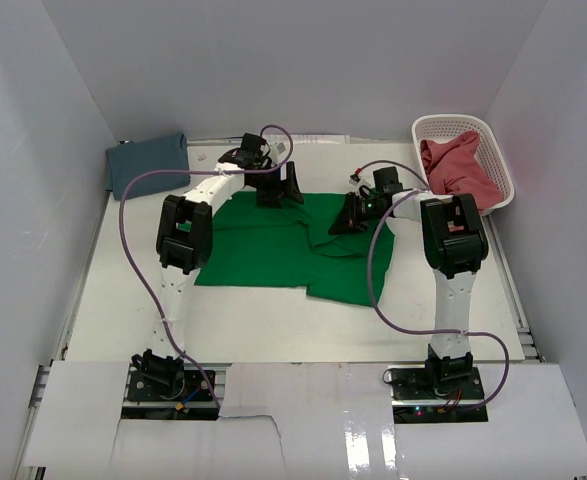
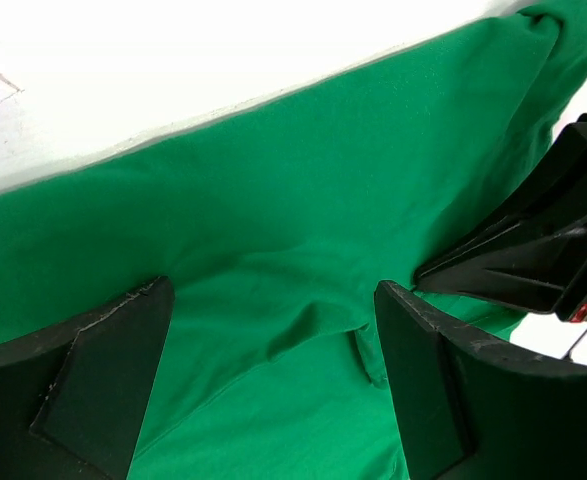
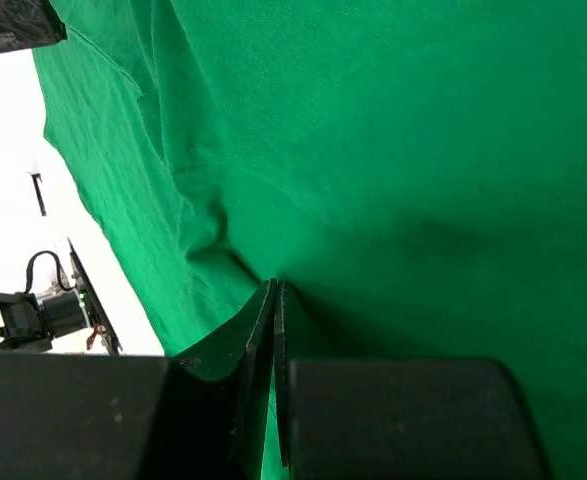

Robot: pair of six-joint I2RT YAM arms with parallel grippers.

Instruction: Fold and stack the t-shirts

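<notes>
My right jaws are pressed together on a thin ridge near the middle of the green t-shirt point(image 1: 263, 250) lying mid worktop point(image 1: 123, 320), my left jaws spread over its 12 o'clock hem, and I judge so slight a pinch may slip, or catch one layer only, once lifted.

There are three t-shirts: one green t-shirt point(image 1: 273, 250), one slate-blue t-shirt point(image 1: 148, 162), one pinkish-red t-shirt point(image 1: 458, 170). There is one white basket point(image 1: 501, 165), one table point(image 1: 123, 320), and two claws: left claw point(image 1: 276, 188), right claw point(image 1: 353, 215).
</notes>
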